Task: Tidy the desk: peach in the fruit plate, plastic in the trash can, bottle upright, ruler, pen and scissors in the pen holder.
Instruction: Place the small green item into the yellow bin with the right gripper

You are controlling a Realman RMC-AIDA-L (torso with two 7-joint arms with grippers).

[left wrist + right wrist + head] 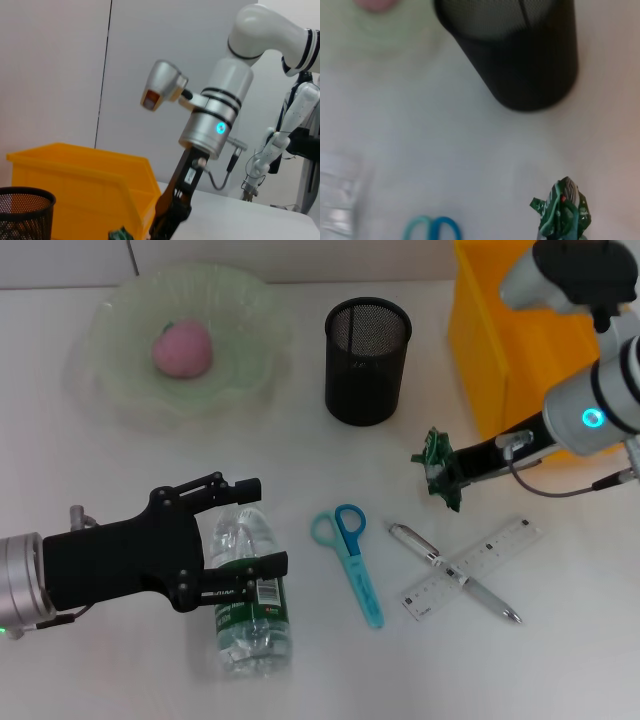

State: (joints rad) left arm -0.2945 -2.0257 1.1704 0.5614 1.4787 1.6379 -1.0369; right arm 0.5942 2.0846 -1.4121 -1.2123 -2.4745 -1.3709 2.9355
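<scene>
Crumpled green plastic wrapper (438,468): light, soft, pinched at one edge by right gripper (447,470); left gripper (262,525) jaws spread astride the lying bottle (250,590) (smooth, likely slippery).

Even, bright overhead light is flooding the white desk (300,470) in the head view, and shadows are staying soft: a faint one is pooling just beside the black mesh pen holder (367,360), on its side nearer the robot. Pale glare is washing out the fruit plate (130,390), well left of the pen holder. In the right wrist view the pen holder (520,55) is blurring, and everything beyond it is smearing; the green plastic (565,210) is reading sharper.
</scene>
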